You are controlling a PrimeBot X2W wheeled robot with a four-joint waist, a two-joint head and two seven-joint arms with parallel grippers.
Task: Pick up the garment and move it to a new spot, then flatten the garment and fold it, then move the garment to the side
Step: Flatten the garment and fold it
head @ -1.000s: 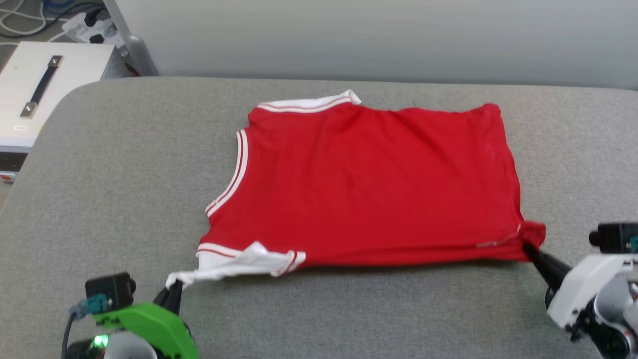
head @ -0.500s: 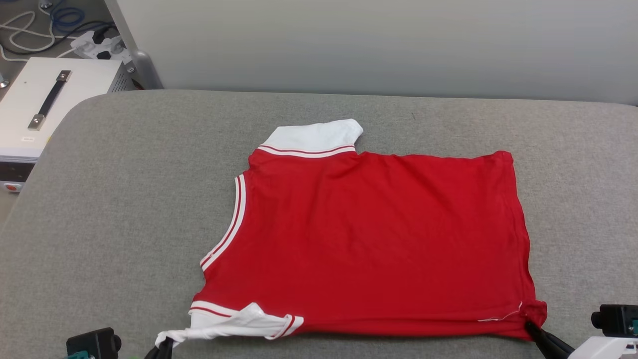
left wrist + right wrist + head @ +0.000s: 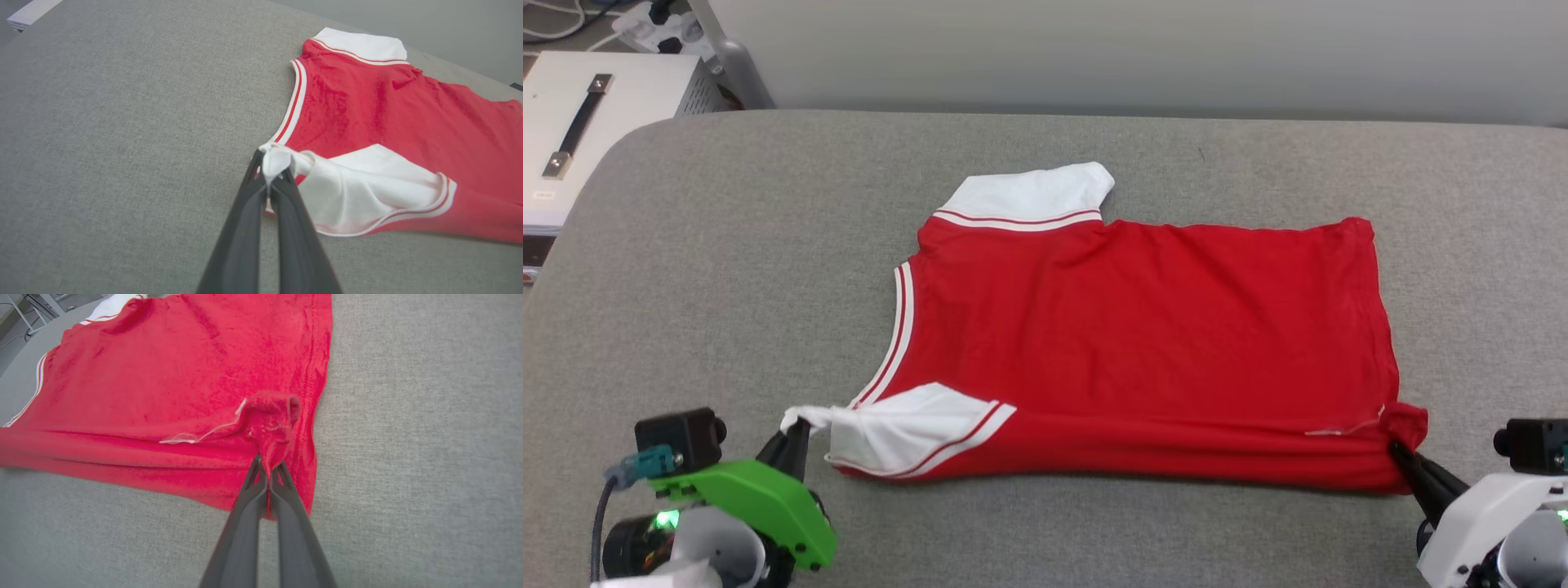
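Since a second ago the near sleeve, white with a red-and-white striped cuff, has gone from a thin strip drawn along the near edge to a broad flap lying over the red cloth. The far sleeve, also white, has come out flat beyond the shoulder. My head camera has shifted too, so I read nothing into the rest. The garment, a red soft-fabric jersey shirt, lies spread on the grey fabric-covered tabletop, roughly in the middle. Its striped neckline faces left, its hem faces right, and its plain red side is up. My left claw is closed tight on the bunched tip of the near sleeve at the near left corner; the wrist view shows a white tuft pinched between the two dark fingers. My right claw is closed just as tight on the near right hem corner, with a knot of red cloth puckered above the fingertips. The near edge runs fairly straight between the two grips. A white box with a dark handle stands beyond the far left corner.
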